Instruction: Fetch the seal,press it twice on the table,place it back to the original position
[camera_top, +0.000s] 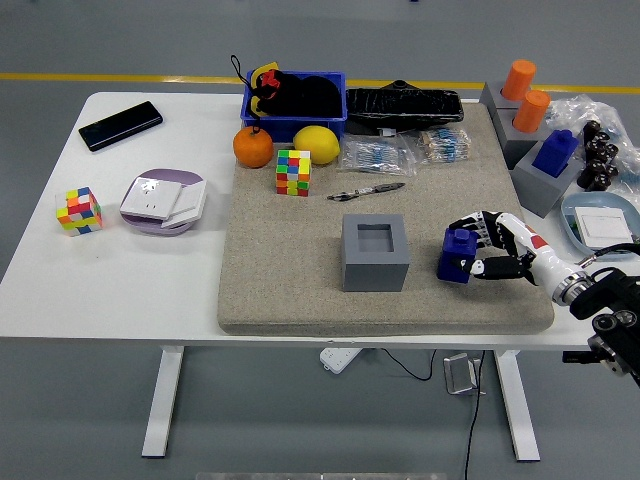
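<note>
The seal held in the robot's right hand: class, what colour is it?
Dark blue; the seal shows best in the head view.

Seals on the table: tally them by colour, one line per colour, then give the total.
Blue seals: 2, one held on the mat by the right robot hand, one in a grey holder at the far right.
Orange seals: 2, both at the far right corner.
Total: 4
</note>
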